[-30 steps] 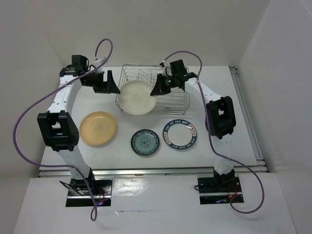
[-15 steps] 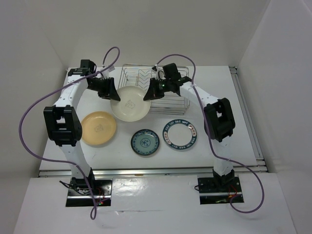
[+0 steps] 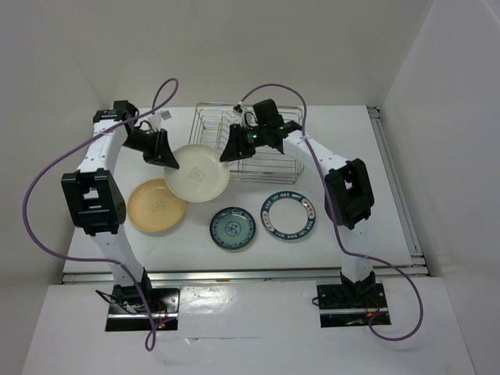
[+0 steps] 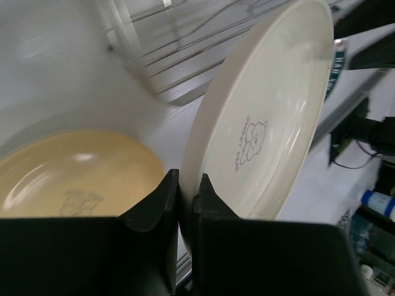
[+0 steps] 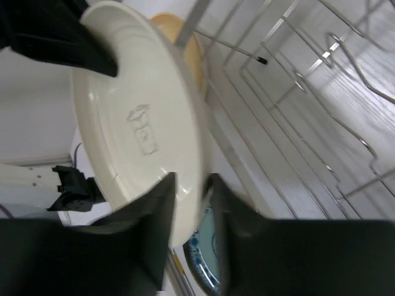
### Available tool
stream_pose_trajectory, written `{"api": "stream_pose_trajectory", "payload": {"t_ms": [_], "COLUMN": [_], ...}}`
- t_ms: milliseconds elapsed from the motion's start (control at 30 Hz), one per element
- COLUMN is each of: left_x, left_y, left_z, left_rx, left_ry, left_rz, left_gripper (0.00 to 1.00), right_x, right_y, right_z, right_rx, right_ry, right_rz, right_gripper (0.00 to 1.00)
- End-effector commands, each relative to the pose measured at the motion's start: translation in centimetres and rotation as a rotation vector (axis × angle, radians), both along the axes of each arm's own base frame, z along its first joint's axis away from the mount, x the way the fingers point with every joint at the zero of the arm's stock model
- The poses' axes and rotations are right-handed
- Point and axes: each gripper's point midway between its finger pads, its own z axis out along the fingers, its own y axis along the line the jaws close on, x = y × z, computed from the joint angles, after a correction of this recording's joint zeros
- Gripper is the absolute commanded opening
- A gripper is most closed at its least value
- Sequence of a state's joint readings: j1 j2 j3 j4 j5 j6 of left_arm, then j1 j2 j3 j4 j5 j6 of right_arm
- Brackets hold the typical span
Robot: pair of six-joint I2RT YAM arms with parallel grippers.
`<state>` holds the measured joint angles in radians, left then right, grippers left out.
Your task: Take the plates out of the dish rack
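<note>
A large cream plate [image 3: 199,173] hangs tilted between both arms, just off the front left corner of the silver wire dish rack [image 3: 285,160]. My left gripper [image 3: 170,162] is shut on its left rim; in the left wrist view the black fingers [image 4: 187,179] pinch the rim of the plate [image 4: 271,117]. My right gripper [image 3: 226,156] straddles the opposite rim, and in the right wrist view [image 5: 191,182] its jaws stand slightly wider than the plate [image 5: 136,123]. No plates show in the rack [image 5: 308,105].
A tan plate [image 3: 156,205] lies flat on the table below the left gripper. A small blue-patterned plate [image 3: 232,228] and a dark-blue-rimmed plate [image 3: 288,215] lie in front of the rack. White walls close in the table on three sides.
The cream plate has travelled left and forward, off the rack. My left gripper has closed on its rim. My right gripper's jaws have loosened from that rim.
</note>
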<state>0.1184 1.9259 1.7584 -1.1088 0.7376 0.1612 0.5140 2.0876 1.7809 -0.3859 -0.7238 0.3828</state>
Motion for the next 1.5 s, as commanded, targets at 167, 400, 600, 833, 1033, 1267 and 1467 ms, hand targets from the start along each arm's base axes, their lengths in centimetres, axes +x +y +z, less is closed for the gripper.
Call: {"api": "stream_pose_trajectory", "payload": {"t_ms": [167,400,600,833,1033,1267,1467], "left_x": [-3.9,-7.1,-7.8,-7.8,-8.4,-8.4,-7.7], "left_y": [10.2,14.5,14.9,15.9,17.0,17.8,18.1], "left_z": [2.7,-2.5,-6.9,-9.2,-9.7,-8.8,-7.5], "left_rx": [0.128,0.216,0.226,0.266,0.336,0.457,0.566], "left_ry": [-0.081,0.026,0.123,0.191,0.218,0.198,0.145], "left_rz": [0.128,0.198,0.229,0.246,0.249,0.219,0.214], "left_gripper": [0.00,0.00,0.00,0.20,0.57,0.66,0.66], "right_x": [0.5,0.9,1.0,0.7,0.6,0.9,0.9], "right_y": [1.9,1.3,0.6,-0.2,-0.4,-0.7,-1.2], "right_z": [8.8,10.8,10.4,10.5,10.5,10.5,10.2], "right_rx": [0.135,0.121,0.103,0.089,0.087,0.086,0.055], "right_ry": [-0.208,-0.300,-0.292,-0.293,-0.301,-0.302,-0.295], "right_rz": [0.067,0.044,0.032,0.019,0.023,0.014,-0.006], "right_gripper": [0.59,0.63,0.63,0.63,0.63,0.63,0.63]}}
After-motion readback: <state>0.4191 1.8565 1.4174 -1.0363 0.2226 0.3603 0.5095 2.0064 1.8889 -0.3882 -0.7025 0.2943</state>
